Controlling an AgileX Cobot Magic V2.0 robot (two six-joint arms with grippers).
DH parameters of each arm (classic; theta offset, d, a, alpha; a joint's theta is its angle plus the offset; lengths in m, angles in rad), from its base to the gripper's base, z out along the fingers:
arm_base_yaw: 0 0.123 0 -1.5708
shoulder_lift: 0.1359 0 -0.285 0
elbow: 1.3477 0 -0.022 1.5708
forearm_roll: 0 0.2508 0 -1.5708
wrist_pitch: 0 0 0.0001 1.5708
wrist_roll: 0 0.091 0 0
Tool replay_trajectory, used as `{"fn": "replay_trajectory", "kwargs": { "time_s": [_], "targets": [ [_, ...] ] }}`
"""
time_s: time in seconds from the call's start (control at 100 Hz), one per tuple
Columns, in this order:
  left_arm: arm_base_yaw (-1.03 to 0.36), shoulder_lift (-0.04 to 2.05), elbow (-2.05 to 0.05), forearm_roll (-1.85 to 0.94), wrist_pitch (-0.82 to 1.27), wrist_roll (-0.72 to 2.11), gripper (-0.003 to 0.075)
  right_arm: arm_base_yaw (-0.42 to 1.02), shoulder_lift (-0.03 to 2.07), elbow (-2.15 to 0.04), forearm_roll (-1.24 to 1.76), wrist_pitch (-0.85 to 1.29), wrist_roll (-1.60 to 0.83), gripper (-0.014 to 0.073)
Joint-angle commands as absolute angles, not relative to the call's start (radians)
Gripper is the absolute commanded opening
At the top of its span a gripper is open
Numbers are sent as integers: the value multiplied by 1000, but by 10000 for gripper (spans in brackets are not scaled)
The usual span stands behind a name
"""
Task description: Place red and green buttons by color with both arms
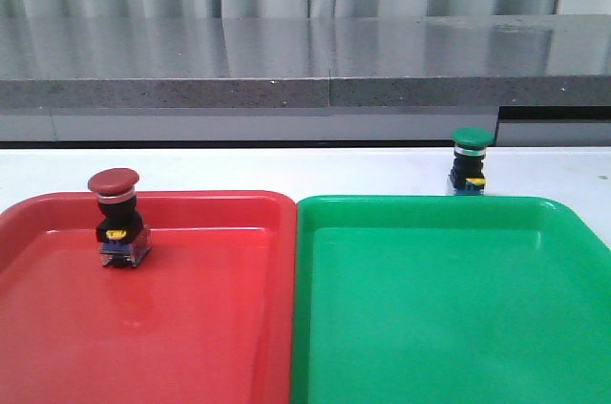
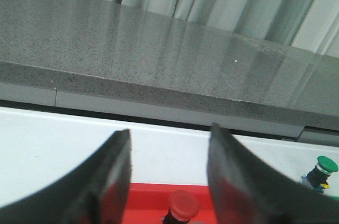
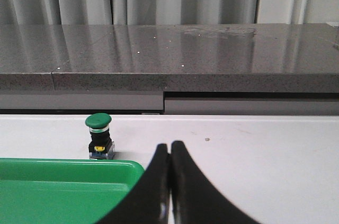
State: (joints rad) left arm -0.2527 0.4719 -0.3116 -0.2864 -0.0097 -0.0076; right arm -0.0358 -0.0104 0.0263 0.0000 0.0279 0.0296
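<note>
Roughly half done: red button (image 1: 118, 218) upright inside red tray (image 1: 191, 328); green button (image 1: 470, 161) outside, just behind green tray (image 1: 449, 308). Left gripper (image 2: 168, 181) wide apart, empty; right gripper (image 3: 170, 181) closed, empty.

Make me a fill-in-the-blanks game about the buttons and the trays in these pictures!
1. The red button stands inside the ____ tray.
2. The green button stands on the white table, just behind the ____ tray.
3. The right gripper has its fingers pressed ____.
4. The left gripper is open and holds ____.

Missing words: red; green; together; nothing
</note>
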Motion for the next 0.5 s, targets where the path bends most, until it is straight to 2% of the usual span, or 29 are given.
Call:
{"fn": "replay_trajectory", "kwargs": {
  "time_s": [0.0,0.05,0.49],
  "targets": [
    [-251,430,-327,-283,-77,-8,54,-40,-27,12,-11,-60,30,-67],
    [-251,414,-325,-283,-73,-8,-18,-40,-27,12,-11,-60,30,-67],
    [-251,406,-325,-283,-73,-8,-19,-40,-27,12,-11,-60,30,-67]
  ]
}}
